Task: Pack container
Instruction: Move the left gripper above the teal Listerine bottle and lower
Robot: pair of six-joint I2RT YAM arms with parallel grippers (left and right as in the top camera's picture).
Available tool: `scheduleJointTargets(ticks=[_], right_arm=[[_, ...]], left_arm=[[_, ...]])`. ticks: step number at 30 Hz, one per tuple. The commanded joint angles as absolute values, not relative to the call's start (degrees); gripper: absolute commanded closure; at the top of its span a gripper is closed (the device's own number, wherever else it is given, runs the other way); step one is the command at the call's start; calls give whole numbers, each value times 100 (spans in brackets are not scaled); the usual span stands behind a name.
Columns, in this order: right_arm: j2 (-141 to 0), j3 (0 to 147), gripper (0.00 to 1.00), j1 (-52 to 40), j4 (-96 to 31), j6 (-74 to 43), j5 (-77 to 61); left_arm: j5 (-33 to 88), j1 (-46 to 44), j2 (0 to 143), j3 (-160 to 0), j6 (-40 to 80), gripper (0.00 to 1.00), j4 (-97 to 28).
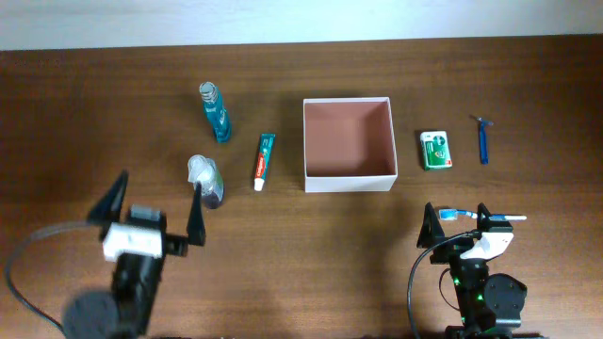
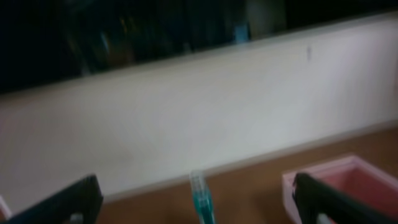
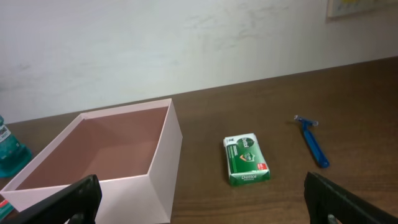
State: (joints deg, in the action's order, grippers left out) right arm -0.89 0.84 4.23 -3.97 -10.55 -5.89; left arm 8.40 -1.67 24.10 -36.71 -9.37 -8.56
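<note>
The container (image 1: 349, 183), a square white-walled box with a pinkish-brown inside, stands empty at the table's middle. It also shows in the right wrist view (image 3: 166, 168) and at the right edge of the blurred left wrist view (image 2: 351, 177). My left gripper (image 1: 155, 211) is open and empty at the front left, near a small bottle with a white cap (image 1: 205, 179). In its own view the left gripper (image 2: 194, 218) faces a teal bottle (image 2: 202, 199). My right gripper (image 1: 459, 226) is open and empty at the front right; in its own view (image 3: 202, 214) it faces the container's right corner.
A teal bottle (image 1: 216, 111) and a toothpaste tube (image 1: 265, 160) lie left of the container. A green soap box (image 1: 435, 150) (image 3: 247, 160) and a blue razor (image 1: 483, 139) (image 3: 312, 142) lie to its right. A blue-and-white toothbrush (image 1: 476, 216) lies by the right gripper.
</note>
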Motion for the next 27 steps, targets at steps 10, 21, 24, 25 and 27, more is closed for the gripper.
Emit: scheduleJointTargets(ticks=[10, 21, 24, 25, 27], right_arm=[[-25, 32, 2, 370, -399, -1083, -537], [-25, 32, 1, 370, -399, -1083, -537], [-25, 32, 1, 370, -399, -1083, -537], [-25, 32, 1, 370, -399, -1083, -537], [-25, 32, 1, 370, -399, -1083, -537]], left_arm=[[2762, -139, 5968, -7618, -1031, 1, -3339], [1653, -408, 9078, -10969, -998, 1, -5586], [1710, -475, 9557, -11155, -996, 1, -5625], [1667, -475, 9682, -11153, -998, 1, -5673], [1387, -473, 9883, -11150, -991, 1, -5666]])
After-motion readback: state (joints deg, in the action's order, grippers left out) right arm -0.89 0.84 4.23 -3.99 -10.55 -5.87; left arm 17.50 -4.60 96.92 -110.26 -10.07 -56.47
